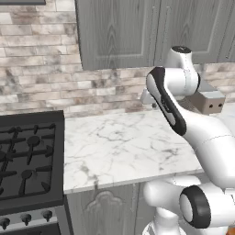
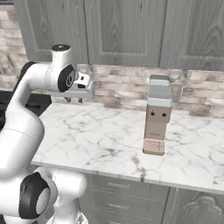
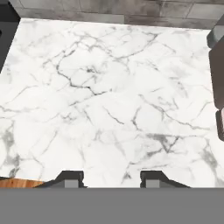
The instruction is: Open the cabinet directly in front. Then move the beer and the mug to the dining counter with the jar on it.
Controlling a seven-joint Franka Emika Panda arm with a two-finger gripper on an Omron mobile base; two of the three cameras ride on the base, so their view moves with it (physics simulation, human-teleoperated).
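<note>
A: How do the jaws stand?
B: Apart, with nothing between them. The gripper (image 3: 111, 177) hangs above the marble worktop (image 3: 109, 100), and its two dark fingertips (image 3: 70, 178) show a clear gap over bare stone.
A: Anything on that worktop that holds something?
B: One thing stands on it: a brown and grey boxy appliance (image 2: 156, 116), upright, towards the worktop's right end and near the brick wall (image 2: 131, 85). I cannot tell whether it holds anything.
A: And beside the worktop?
B: The black stove (image 1: 27, 156) adjoins its left end.
A: Where is the cabinet?
B: The cabinet (image 1: 119, 32) hangs on the wall above the worktop's far edge. Grey wood grain, tall panelled doors, both closed flat.
</note>
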